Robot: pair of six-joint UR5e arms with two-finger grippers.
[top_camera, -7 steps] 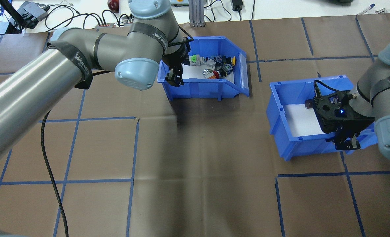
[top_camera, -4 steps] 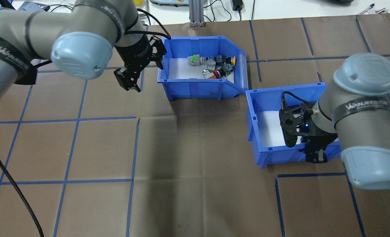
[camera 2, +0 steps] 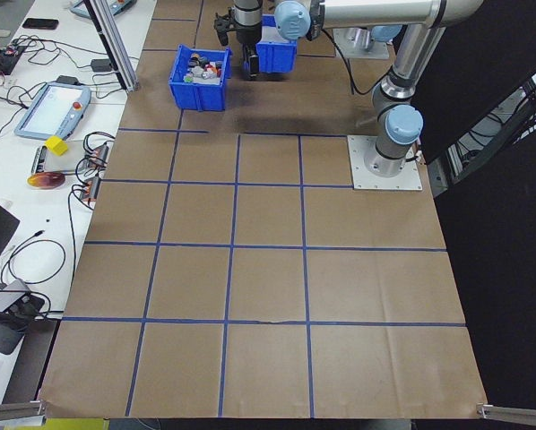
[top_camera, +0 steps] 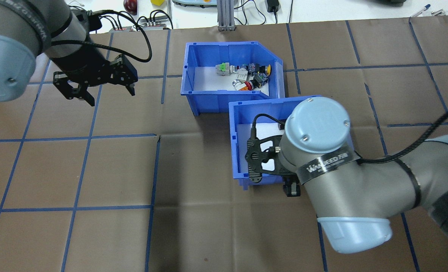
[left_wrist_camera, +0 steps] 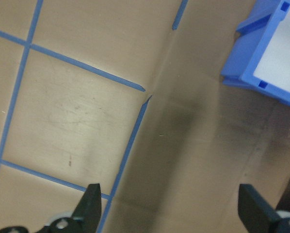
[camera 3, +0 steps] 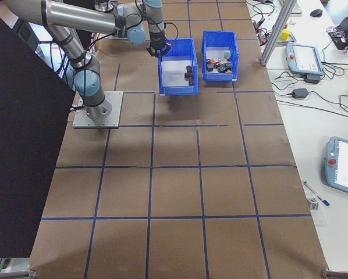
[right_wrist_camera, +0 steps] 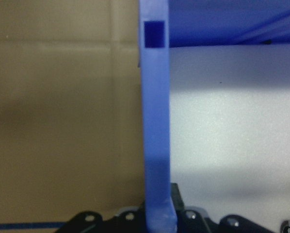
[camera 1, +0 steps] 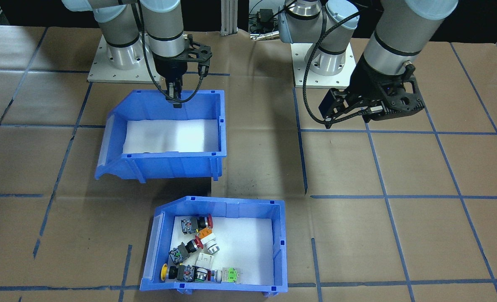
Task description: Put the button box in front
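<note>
I am holding the second blue bin (top_camera: 243, 124), the one with a dark object on its white liner, by its robot-side wall: the right gripper (camera 1: 175, 97) is pinching that wall, one finger inside and one outside, as the right wrist view shows the blue wall running down between the jaws. The button box (top_camera: 231, 77) is sitting just beyond this gripper's load, farther from the robot's base, its nearest wall touching or almost touching the held bin's far corner; I cannot tell which. Its push-buttons (camera 1: 194, 256) are lying clustered toward its sloped end.

The left gripper (top_camera: 95, 85) is hanging wide open and holding nothing, well apart from the button box on its closed end, above bare surface (top_camera: 209, 226).

I judge the arranging step to be in hand, one bin going behind the other. The next move calls for settling the held bin squarely and letting go without nudging the button box. That near-contact at the corner is the one obstruction. Cables and a teach pendant (camera 3: 305, 58) are lying beyond the far edge, out of reach.
</note>
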